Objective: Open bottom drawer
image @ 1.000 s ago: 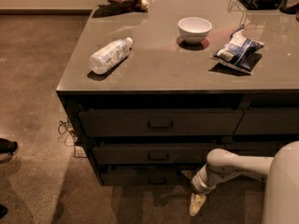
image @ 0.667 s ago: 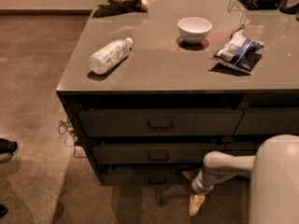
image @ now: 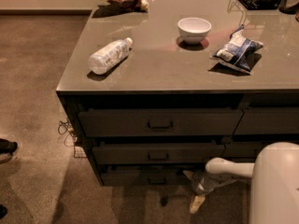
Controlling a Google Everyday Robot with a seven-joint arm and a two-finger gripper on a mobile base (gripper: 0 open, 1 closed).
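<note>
Dim brown floor surrounds a grey table point(image: 163, 73) whose side carries a three-drawer stack. Low at the stack's right end hangs the pincer point(image: 192, 189). It looks spread, one pale tip up near the drawer front and the other down toward the floor, pinching nothing. Left of the pincer, about level with it, lies the bottom drawer point(image: 126, 177), closed, its long axis running left to right. Its small pull point(image: 156, 181) sits further left, so the reach likely shifts leftward before any outward tug.

Bottom drawer point(image: 140, 176): dark, slim, lowest of stack, looks shut; gripper point(image: 194, 195) by right end.
</note>
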